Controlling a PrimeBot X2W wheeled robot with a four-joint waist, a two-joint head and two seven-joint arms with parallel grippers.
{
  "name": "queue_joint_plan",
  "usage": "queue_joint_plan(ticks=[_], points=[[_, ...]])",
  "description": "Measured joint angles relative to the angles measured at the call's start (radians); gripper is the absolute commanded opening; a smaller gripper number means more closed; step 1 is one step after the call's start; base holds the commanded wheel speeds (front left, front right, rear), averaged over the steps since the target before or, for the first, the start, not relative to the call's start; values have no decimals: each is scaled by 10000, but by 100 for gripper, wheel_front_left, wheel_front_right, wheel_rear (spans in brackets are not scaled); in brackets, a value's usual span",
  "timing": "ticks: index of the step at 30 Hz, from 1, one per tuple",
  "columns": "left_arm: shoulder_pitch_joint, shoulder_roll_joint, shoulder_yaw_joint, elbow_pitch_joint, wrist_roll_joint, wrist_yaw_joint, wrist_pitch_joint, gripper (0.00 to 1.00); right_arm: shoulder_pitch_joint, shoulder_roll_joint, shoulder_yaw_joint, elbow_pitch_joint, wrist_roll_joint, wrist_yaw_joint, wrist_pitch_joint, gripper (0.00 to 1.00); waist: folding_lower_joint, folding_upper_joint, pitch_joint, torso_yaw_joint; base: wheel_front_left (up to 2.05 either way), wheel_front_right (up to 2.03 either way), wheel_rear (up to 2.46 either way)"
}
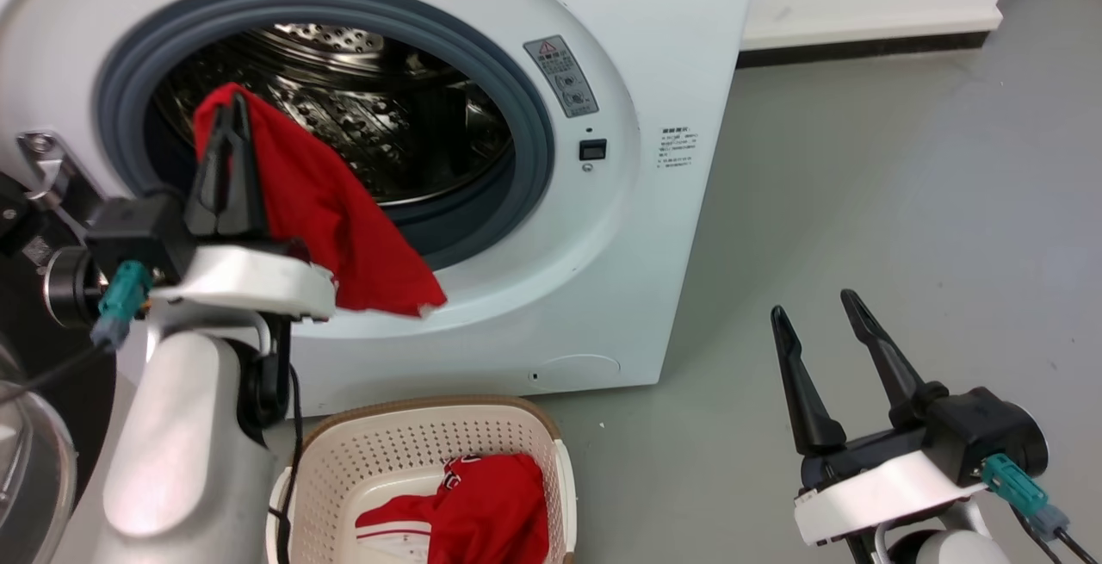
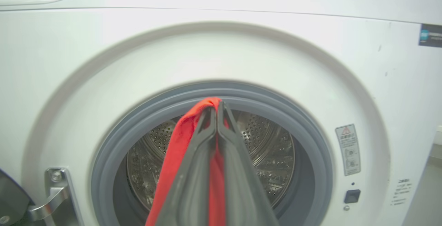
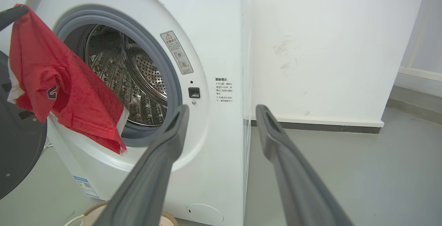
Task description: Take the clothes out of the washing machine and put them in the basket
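Nearest, the cream basket (image 1: 387, 452), diamond-perforated under a brown woven-look rim, holds a crumpled red jersey (image 1: 491, 512) with white stripes. The right gripper (image 1: 814, 304) is splayed, holding nothing between its smooth dark fingers, with bare grey floor (image 1: 861, 185) all around it. The left gripper (image 1: 232, 106) pinches a limp red cloth (image 1: 344, 220), which hangs before the round grey rubber ring of the washer (image 1: 654, 73), outside the perforated steel drum (image 1: 362, 108).
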Motion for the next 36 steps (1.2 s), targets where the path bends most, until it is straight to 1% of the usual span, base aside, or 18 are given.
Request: queue_joint_plan(ticks=[4, 7, 8, 10, 13, 16, 21, 24, 26, 31, 36], points=[[779, -67, -144, -1237, 94, 111, 10, 0, 260, -2, -90, -81, -56, 0, 90, 100, 0, 0, -254, 191, 0, 0, 0], [1308, -63, -272, -2265, 186, 238, 242, 0, 325, -2, -105, -157, -63, 0, 178, 100, 0, 0, -361, 349, 0, 0, 0], [1662, -69, -345, -2984, 244, 334, 424, 0, 442, -2, -123, -215, -109, 0, 199, 100, 1, 0, -403, 464, 0, 0, 0], [2187, -59, -430, -3986, 309, 468, 763, 0, 485, -2, -105, -274, -146, 0, 267, 100, 1, 0, -444, 617, 0, 0, 0], [2765, -84, -562, -4706, 324, 593, 1060, 0, 486, -2, -82, -359, -157, 0, 309, 100, 1, 0, -387, 719, 0, 0, 0], [3298, -192, -696, -4830, 236, 677, 1327, 0, 478, -2, -67, -424, -192, 0, 341, 100, 2, 0, -238, 784, 0, 0, 0], [4046, -468, -832, -4121, -117, 694, 1400, 0, 356, -2, 44, -541, -226, 0, 351, 100, 2, 0, 170, 761, 0, 0, 0], [4360, -734, -849, -3281, -401, 723, 1271, 0, 157, -2, 100, -564, -240, 0, 343, 100, 3, 0, 506, 702, 0, 0, 0], [4442, -803, -748, -2592, -591, 719, 1074, 0, 60, -2, 136, -568, -245, 0, 337, 100, 3, 1, 761, 652, 0, 0, 0], [4262, -974, -575, -662, -947, 591, 587, 0, -349, -2, 238, -616, -290, 0, 257, 100, 3, 1, 1491, 511, 0, 0, 0], [3293, -995, -362, 1294, -1112, 387, 213, 0, -923, -2, 372, -685, -328, 0, 157, 100, 3, 1, 2396, 332, 0, 0, 0]])
